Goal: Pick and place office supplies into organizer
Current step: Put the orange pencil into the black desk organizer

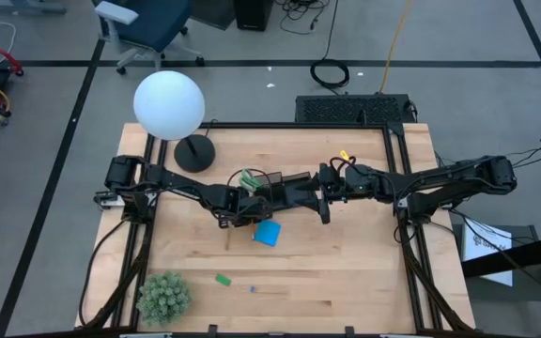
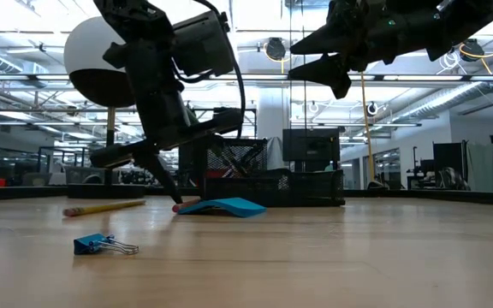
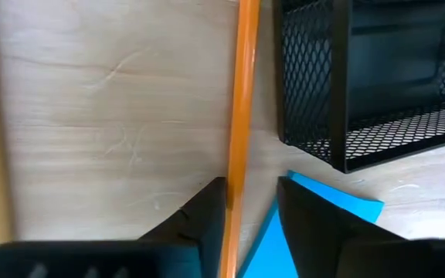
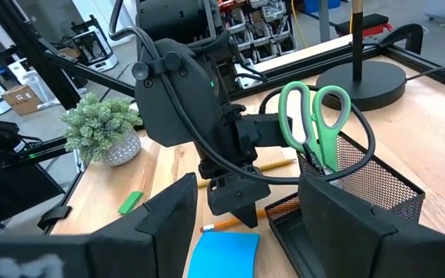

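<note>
high view: the left hand (image 1: 242,208) sits mid-frame, just left of the organizer (image 1: 285,191); the right hand (image 1: 324,199) waits beside it, fingers spread, empty.

left wrist view: the pencil (image 3: 240,131) runs lengthwise between the parted, empty fingers (image 3: 199,220), beside the note pad (image 3: 304,224).

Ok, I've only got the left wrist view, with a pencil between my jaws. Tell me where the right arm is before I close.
Observer: The right gripper hangs high above the table, jaws open and empty.
Operator: Give me what's in the organizer.
Observer: Green scissors stand upright in the organizer.
Operator: Name what else lies on the table.
Observer: A green eraser and a blue clip, on the plant's side.
</note>
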`<action>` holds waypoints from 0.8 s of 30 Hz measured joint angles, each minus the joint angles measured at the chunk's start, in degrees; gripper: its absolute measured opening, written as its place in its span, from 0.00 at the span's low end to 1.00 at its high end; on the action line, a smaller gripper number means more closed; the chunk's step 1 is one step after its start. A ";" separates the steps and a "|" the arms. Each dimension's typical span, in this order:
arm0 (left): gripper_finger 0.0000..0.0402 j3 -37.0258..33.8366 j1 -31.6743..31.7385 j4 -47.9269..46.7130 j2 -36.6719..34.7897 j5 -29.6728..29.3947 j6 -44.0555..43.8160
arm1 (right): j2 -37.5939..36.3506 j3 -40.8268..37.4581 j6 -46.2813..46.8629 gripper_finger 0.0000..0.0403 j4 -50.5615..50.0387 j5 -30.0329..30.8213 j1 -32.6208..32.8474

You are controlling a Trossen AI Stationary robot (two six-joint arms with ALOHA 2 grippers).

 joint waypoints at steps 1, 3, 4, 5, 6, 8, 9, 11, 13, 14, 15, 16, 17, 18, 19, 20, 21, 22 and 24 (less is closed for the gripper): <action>0.29 -0.02 0.00 -0.12 0.00 -0.06 0.00 | 0.00 0.00 0.00 0.54 0.00 0.01 0.00; 0.23 -0.06 -0.02 -0.39 0.02 -0.10 0.26 | 0.00 0.00 0.01 0.54 0.01 0.02 0.00; 0.20 -0.06 -0.02 -0.48 0.03 -0.10 0.66 | 0.00 0.00 0.01 0.54 -0.01 0.02 0.00; 0.17 -0.06 -0.09 -0.69 0.04 -0.08 1.12 | 0.00 0.00 -0.01 0.54 -0.01 0.00 0.00; 0.13 -0.06 -0.22 -0.95 0.07 -0.08 1.58 | 0.00 0.00 0.01 0.54 -0.01 0.00 0.00; 0.08 -0.06 -0.55 -1.53 0.07 -0.10 2.28 | 0.00 0.00 0.00 0.54 0.00 0.02 0.00; 0.06 -0.04 -0.85 -2.16 0.09 -0.08 2.76 | 0.00 0.00 0.00 0.54 -0.01 0.01 0.00; 0.03 0.02 -1.26 -3.45 0.09 -0.06 3.49 | 0.00 0.00 0.01 0.54 0.01 0.02 0.00; 0.01 0.04 -1.66 -4.10 0.09 -0.25 4.40 | 0.00 0.00 0.00 0.54 -0.01 0.02 0.00; 0.01 0.05 -1.74 -4.21 0.09 -0.24 4.77 | 0.00 0.00 -0.01 0.54 -0.01 0.00 0.00; 0.01 0.05 -1.77 -4.29 0.09 -0.05 4.79 | 0.00 0.00 0.01 0.54 -0.01 0.00 0.00; 0.01 0.05 -1.77 -4.37 0.09 0.26 4.76 | 0.00 0.00 0.01 0.54 -0.01 0.02 0.00; 0.03 0.03 -1.79 -4.43 0.11 0.70 4.74 | 0.00 0.00 -0.01 0.54 -0.01 0.02 0.00; 0.04 0.02 -1.75 -4.49 0.11 1.15 4.68 | 0.00 0.00 0.00 0.54 -0.01 0.02 0.00; 0.06 0.01 -1.75 -4.53 0.11 1.41 4.66 | 0.00 0.00 0.01 0.54 -0.01 0.01 0.00; 0.08 0.00 -1.75 -4.65 0.11 1.61 4.55 | 0.00 0.00 0.01 0.54 -0.01 0.01 0.00; 0.10 -0.02 -1.76 -4.77 0.13 1.80 4.45 | 0.00 0.00 0.01 0.54 -0.01 0.01 0.00; 0.12 -0.03 -1.77 -4.86 0.13 2.12 4.45 | 0.00 0.00 -0.01 0.54 -0.01 0.02 0.00; 0.15 -0.06 -1.77 -5.02 0.13 3.01 4.20 | 0.00 0.00 -0.01 0.54 -0.01 0.02 0.00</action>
